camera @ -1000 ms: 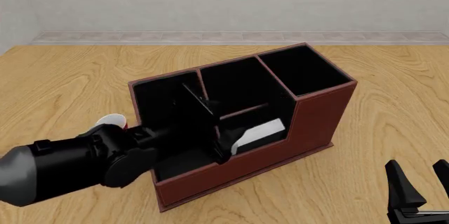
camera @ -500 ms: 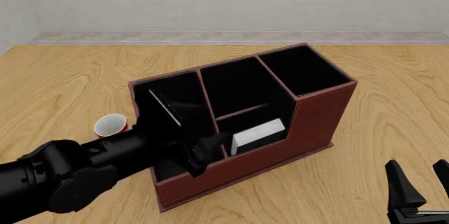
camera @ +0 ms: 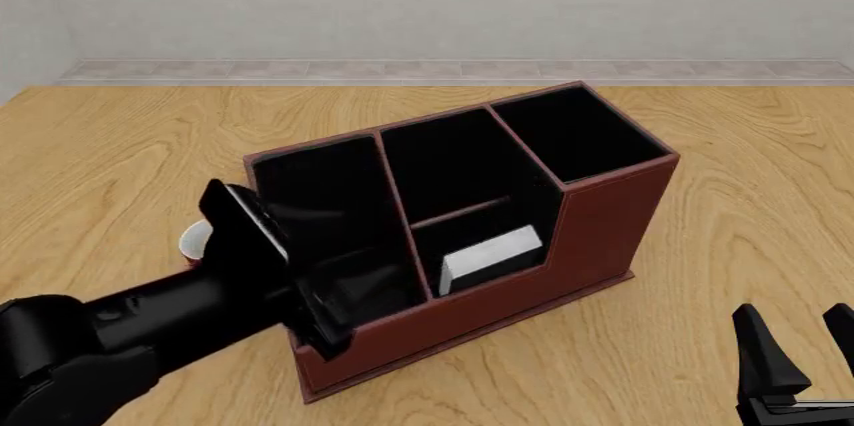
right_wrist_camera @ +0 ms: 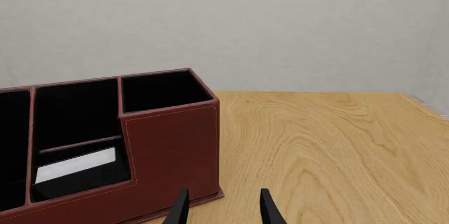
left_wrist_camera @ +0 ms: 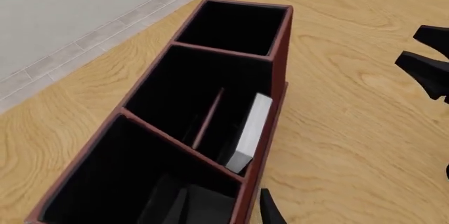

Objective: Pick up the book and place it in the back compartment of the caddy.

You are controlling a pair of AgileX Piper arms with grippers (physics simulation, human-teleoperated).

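Note:
The book (camera: pixel 491 254) stands in the caddy's (camera: pixel 601 226) small low-walled pocket (camera: pixel 430 251), white page edges showing. It also shows in the left wrist view (left_wrist_camera: pixel 251 129) and the right wrist view (right_wrist_camera: pixel 75 165). My left gripper (camera: pixel 296 276) is open and empty at the near left end of the caddy (left_wrist_camera: pixel 277 50), well apart from the book. One finger (left_wrist_camera: pixel 175 208) is over the left section and the other (left_wrist_camera: pixel 270 211) is outside the low wall. My right gripper (camera: pixel 798 331) is open and empty at the near right, facing the caddy (right_wrist_camera: pixel 172 145).
A red-and-white mug (camera: pixel 191 239) stands left of the caddy, mostly hidden behind my left arm. The right gripper (left_wrist_camera: pixel 410 45) shows in the left wrist view, over bare wood. A pale wall with a skirting board runs along the table's far side.
My left gripper has drawn back from the book's pocket, leftward and toward the near edge, open. The book stays in the pocket. The right arm has not moved.

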